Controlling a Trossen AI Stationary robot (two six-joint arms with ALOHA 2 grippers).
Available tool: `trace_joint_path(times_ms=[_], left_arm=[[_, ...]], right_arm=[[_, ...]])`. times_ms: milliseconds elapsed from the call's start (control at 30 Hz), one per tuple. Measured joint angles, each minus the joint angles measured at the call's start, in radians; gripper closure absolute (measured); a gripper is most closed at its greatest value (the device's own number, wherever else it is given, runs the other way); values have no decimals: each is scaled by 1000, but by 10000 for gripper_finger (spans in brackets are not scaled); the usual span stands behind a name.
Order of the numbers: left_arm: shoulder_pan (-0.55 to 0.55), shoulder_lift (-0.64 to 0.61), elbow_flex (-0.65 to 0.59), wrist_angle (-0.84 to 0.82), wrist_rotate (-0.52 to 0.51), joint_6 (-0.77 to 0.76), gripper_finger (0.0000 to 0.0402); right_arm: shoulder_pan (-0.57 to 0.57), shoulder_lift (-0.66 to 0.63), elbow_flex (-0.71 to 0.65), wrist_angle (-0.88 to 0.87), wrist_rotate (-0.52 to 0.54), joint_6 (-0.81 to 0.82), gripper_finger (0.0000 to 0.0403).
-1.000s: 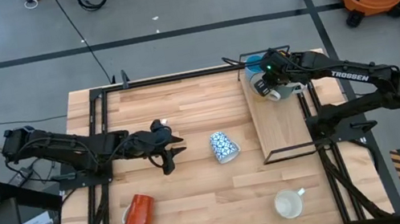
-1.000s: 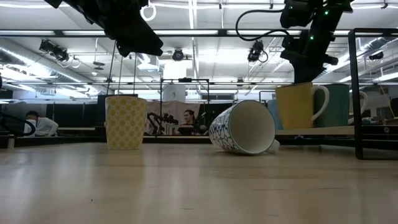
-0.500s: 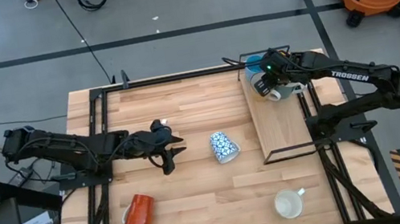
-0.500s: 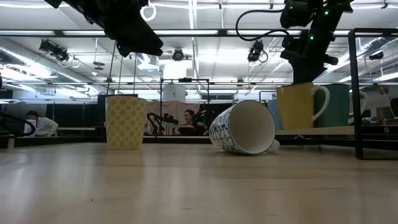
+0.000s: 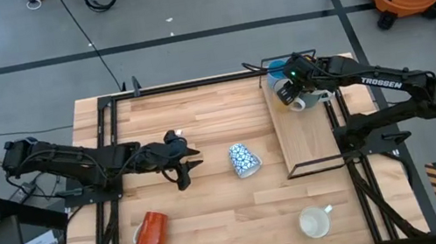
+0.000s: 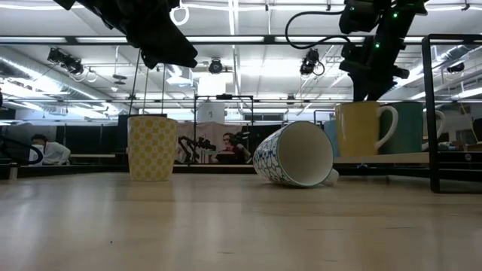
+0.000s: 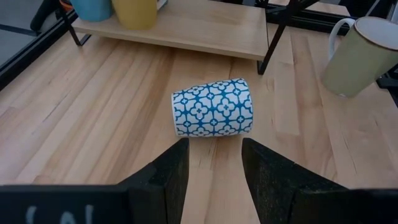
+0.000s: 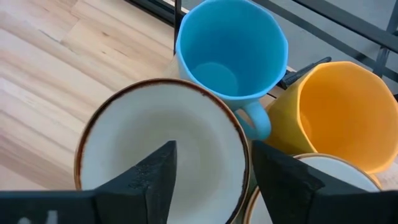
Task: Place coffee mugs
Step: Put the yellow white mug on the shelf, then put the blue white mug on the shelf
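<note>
My right gripper (image 8: 214,149) is open over the far end of a raised wooden shelf (image 5: 305,138). It hovers at a cream mug with a brown rim (image 8: 158,140), one finger over its inside and one outside its wall. Behind it stand a light blue mug (image 8: 230,50) and an orange-yellow mug (image 8: 342,106). My left gripper (image 7: 214,146) is open, raised mid-table, pointing at a blue-and-white patterned mug (image 7: 212,107) that lies on its side. A red-orange mug (image 5: 151,231) lies near the left front, and a white mug (image 5: 315,221) stands upright near the front edge. My right gripper's fingers come from above on either side of the cream mug's wall at its rim (image 8: 244,155). The mug stands upright on the shelf. I cannot tell whether either finger touches it.
Another white rim (image 8: 311,180) shows beside the cream mug on the shelf. The shelf's black metal frame (image 5: 287,172) stands at the board's back and front ends. A pale yellow-patterned cup (image 6: 152,147) stands upright in the low view. Bare wood lies between the patterned mug and the shelf.
</note>
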Motion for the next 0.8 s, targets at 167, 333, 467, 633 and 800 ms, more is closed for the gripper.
trace_joint_path(times_ms=[167,333,467,633,800], left_arm=[[0,0,0,0,0,0,246],[0,0,0,0,0,0,246],[0,0,0,0,0,0,246],[0,0,0,0,0,0,246],[0,0,0,0,0,0,246]], right_arm=[[0,0,0,0,0,0,177],[0,0,0,0,0,0,176],[0,0,0,0,0,0,176],[0,0,0,0,0,0,176],[0,0,0,0,-1,0,176]])
